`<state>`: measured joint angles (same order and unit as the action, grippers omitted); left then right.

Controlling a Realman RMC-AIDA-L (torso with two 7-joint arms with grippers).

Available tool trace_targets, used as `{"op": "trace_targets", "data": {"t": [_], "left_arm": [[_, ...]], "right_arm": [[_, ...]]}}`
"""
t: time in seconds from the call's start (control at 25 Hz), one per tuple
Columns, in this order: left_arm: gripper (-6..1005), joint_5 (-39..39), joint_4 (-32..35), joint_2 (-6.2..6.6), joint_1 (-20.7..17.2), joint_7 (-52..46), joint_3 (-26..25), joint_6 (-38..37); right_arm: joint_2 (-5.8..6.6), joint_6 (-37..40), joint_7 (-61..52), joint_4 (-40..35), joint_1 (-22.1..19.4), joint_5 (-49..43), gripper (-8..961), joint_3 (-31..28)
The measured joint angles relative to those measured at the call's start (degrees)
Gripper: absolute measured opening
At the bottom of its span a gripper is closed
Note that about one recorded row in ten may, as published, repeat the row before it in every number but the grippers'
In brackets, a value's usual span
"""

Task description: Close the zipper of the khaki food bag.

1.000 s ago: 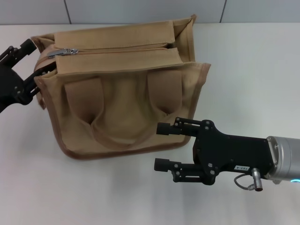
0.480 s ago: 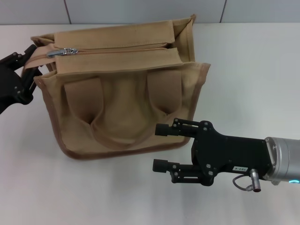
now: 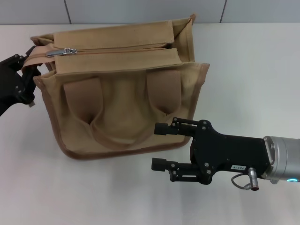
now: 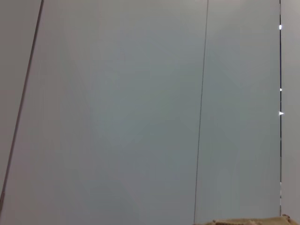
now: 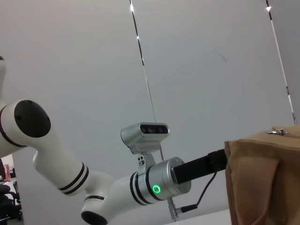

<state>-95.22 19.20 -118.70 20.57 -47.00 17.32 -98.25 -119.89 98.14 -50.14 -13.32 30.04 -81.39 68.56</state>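
The khaki food bag [image 3: 122, 98] lies on the white table, its top panel facing the far side. The zipper [image 3: 122, 48] runs along that panel, with its silver pull tab [image 3: 64, 51] at the bag's left end and the track looking joined up to a dark gap at the right end. My left gripper [image 3: 23, 65] is at the picture's left edge, just beside the bag's left end, fingers nearly closed. My right gripper [image 3: 160, 146] is open and empty at the bag's front right corner. The bag's end [image 5: 262, 178] also shows in the right wrist view.
White table [image 3: 253, 70] spreads to the right of and in front of the bag. A grey panelled wall [image 4: 140, 112] stands behind. The right wrist view shows my left arm [image 5: 154, 183] reaching to the bag.
My left gripper has nearly closed its fingers at the bag's left end. The right gripper has stayed still. The bag and pull tab stay put.
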Motion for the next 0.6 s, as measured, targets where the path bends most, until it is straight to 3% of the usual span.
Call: {"op": "trace_targets", "data": {"t": [0.28, 0.6], "left_arm": [[39, 0.42, -1.43, -0.08, 0.88, -0.41, -0.37, -0.55], [7, 0.7, -5.77, -0.13, 5.42, -0.86, -0.52, -1.19]], "right_arm": [[0.0, -0.01, -0.01, 0.1, -0.01, 1.85, 730, 0.38], [0.01, 3.22, -0.47, 2.69, 0.23, 9.85, 730, 0.61]]}}
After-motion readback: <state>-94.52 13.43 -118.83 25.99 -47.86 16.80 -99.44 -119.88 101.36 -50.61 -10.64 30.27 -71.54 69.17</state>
